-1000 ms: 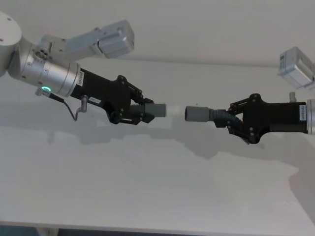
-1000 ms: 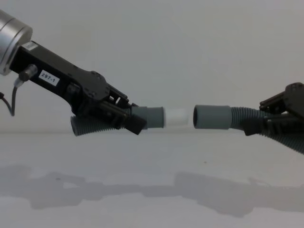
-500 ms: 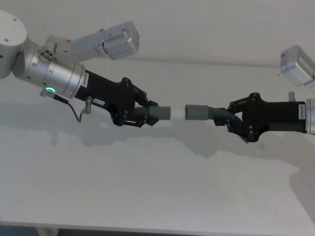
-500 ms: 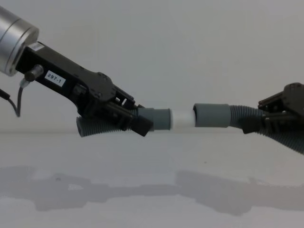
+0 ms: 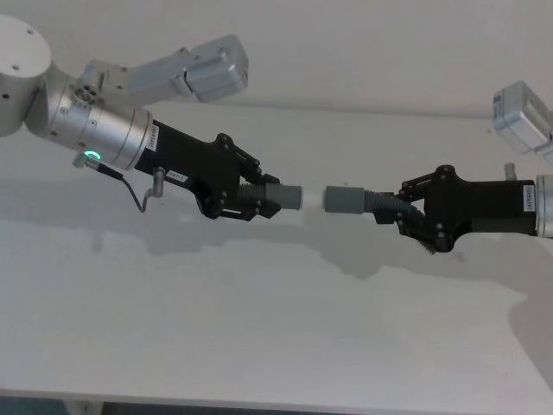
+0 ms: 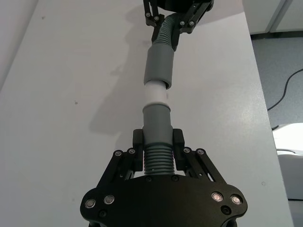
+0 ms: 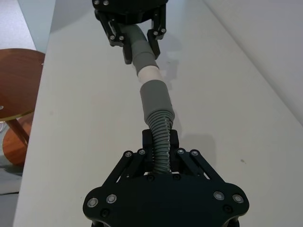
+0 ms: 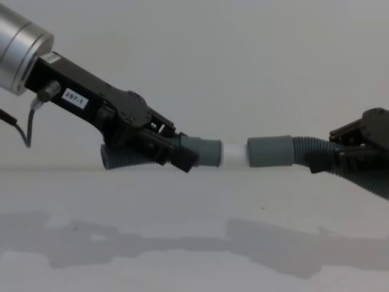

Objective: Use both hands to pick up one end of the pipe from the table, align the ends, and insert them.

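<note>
Gap closed: white stub brought to the hollow mouth, insertion just starting.

Over the last 1 s the left pincer (image 5: 259,197), clamped on its ribbed pipe piece (image 8: 127,159), has been advanced toward the right pincer (image 5: 406,218), which is kept clamped on the other piece (image 5: 380,206) w/ little motion. Both pieces are held above the counter (image 5: 259,328). The white stub (image 8: 234,154) is now seen touching or just entering the grey cuff (image 8: 270,151); approx. in line, so a straight push is judged to be what's left.

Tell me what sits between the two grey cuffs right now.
Only the white stub of the left cuff, its tip at the mouth of the right cuff; the chest view shows it.
</note>
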Robot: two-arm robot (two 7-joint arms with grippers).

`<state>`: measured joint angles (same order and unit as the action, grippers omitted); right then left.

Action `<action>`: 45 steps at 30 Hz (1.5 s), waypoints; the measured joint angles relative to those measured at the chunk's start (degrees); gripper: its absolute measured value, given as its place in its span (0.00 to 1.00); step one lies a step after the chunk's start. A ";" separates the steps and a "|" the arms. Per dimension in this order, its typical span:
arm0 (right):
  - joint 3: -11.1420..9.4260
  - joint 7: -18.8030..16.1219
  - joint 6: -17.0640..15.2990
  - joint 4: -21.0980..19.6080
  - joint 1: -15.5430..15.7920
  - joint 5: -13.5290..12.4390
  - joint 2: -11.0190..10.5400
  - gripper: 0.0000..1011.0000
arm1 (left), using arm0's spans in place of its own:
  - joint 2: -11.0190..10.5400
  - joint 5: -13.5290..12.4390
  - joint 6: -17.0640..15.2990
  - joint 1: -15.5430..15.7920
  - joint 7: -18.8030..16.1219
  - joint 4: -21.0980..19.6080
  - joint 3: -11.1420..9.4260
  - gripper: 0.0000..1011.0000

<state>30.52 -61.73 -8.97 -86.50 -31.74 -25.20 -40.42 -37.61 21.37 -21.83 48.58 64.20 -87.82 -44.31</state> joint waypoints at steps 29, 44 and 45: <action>1.91 -2.04 2.13 2.16 -1.73 -0.90 -0.07 0.18 | 0.88 1.71 2.44 1.89 -0.82 0.38 -0.02 0.34; 2.15 -2.21 2.35 2.60 -2.06 -1.05 0.00 0.18 | 0.83 2.23 2.52 2.21 -0.60 0.27 -0.23 0.34; 2.17 -2.22 2.36 2.61 -2.08 -1.06 0.01 0.18 | 0.83 2.24 2.52 2.21 -0.60 0.26 -0.24 0.34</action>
<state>32.69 -63.96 -6.61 -83.89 -33.81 -26.25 -40.42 -36.78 23.61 -19.31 50.79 63.60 -87.55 -44.55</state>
